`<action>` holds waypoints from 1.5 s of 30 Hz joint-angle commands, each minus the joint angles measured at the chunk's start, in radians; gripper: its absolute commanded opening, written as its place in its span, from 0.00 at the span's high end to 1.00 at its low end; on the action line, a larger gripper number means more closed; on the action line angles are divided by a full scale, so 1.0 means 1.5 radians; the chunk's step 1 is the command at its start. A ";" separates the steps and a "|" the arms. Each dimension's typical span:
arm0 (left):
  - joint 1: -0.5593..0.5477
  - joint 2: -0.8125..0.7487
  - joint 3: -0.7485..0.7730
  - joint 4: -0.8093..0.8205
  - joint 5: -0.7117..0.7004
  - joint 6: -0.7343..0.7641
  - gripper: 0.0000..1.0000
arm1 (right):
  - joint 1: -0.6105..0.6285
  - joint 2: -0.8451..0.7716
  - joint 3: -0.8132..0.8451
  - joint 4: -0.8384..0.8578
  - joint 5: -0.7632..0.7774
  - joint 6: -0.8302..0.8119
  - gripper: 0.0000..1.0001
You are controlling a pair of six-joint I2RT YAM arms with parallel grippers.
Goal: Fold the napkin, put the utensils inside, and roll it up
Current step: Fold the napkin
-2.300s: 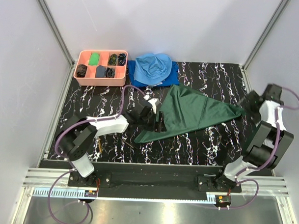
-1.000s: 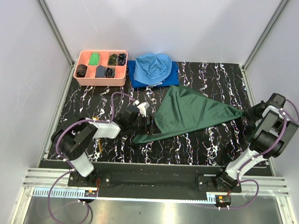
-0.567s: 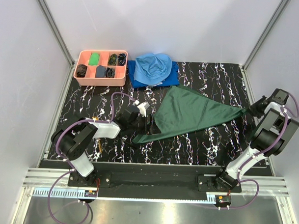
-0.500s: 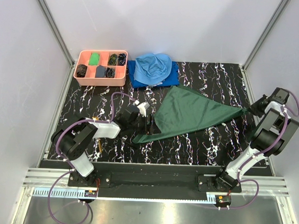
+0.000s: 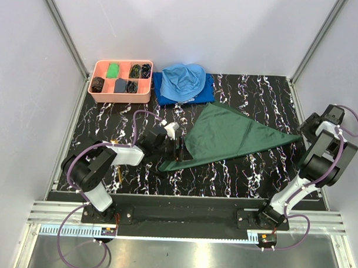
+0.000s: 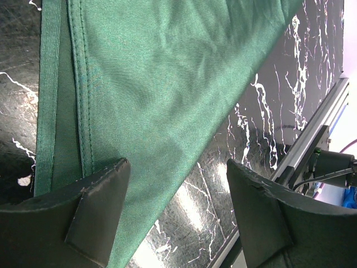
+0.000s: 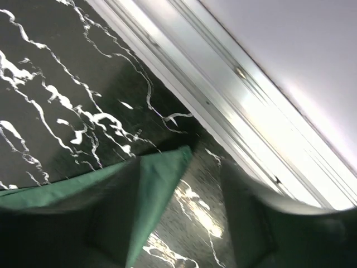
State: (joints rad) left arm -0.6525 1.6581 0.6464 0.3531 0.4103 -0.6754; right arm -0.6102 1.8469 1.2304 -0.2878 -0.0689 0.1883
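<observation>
Site: I judge this a robotics lab test cell | Evidence: plain white panel walls (image 5: 188, 28) in silver aluminium extrusion framing (image 5: 63, 33) | black white-veined marble-pattern tabletop (image 5: 236, 171) | two white-and-black robot arms (image 5: 125, 154) bolted along a dark base rail (image 5: 182, 215) | purple cabling (image 5: 145, 111) trailing off them.

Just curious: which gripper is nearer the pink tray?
Left. The left gripper is at the napkin's left edge, right of the tray; the right gripper is at its far right tip.

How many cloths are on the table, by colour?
dark green napkin: 1
light blue cloth: 1
royal-blue cloth: 1
Total: 3
</observation>
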 commanded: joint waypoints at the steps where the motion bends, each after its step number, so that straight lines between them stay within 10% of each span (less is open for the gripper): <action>1: 0.003 0.016 -0.016 -0.099 -0.011 0.035 0.22 | -0.015 -0.074 -0.018 0.029 0.088 0.022 0.29; 15: 0.013 -0.132 0.169 -0.299 -0.130 0.110 0.12 | 0.267 -0.224 -0.094 0.008 -0.104 0.088 0.25; 22: 0.241 -0.334 0.214 -0.507 -0.175 0.187 0.01 | 0.547 -0.238 -0.108 0.044 -0.148 0.085 0.25; 31: 0.552 -0.408 0.218 -0.554 -0.133 0.219 0.01 | 0.923 -0.035 0.077 0.058 -0.092 -0.008 0.35; 45: 0.584 -0.424 0.141 -0.495 -0.158 0.217 0.01 | 1.126 0.245 0.352 -0.033 -0.014 -0.167 0.41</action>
State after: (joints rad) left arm 0.2134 1.0500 0.8631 -0.4671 0.1528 -0.3439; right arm 1.0599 2.1902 1.6791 -0.2985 -0.1577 0.0471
